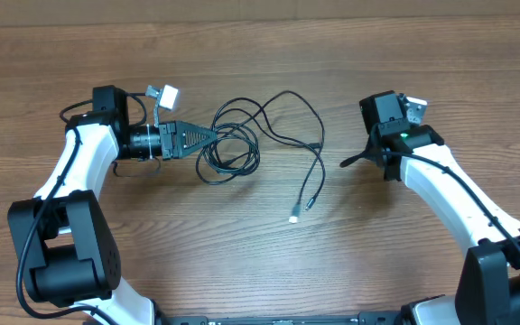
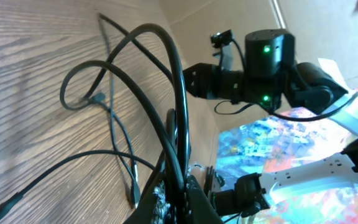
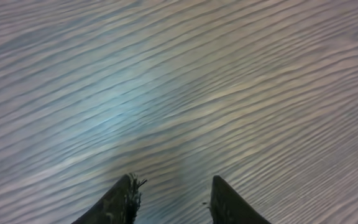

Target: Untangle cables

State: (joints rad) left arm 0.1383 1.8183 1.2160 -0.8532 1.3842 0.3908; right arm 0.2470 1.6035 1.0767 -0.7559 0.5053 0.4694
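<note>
Probably it is best to pull slowly leftward, so the loops open and do not tighten. The left gripper [image 1: 211, 134] is raised and level, closed on the cables [image 1: 238, 149] at mid tabletop [image 1: 260, 262]. The right gripper [image 3: 169, 199] hovers nearby, spread apart and empty.

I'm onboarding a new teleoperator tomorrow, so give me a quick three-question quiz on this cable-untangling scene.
1. True or false: the right gripper is holding a cable.
2. Which gripper is closed on the cables? A) the left gripper B) the right gripper C) both
3. Fill in: seen from overhead, the loose plug ends lie on the table ____ the two grippers.

Key: 1 false, it is open over bare wood. 2 A. 3 between.
</note>
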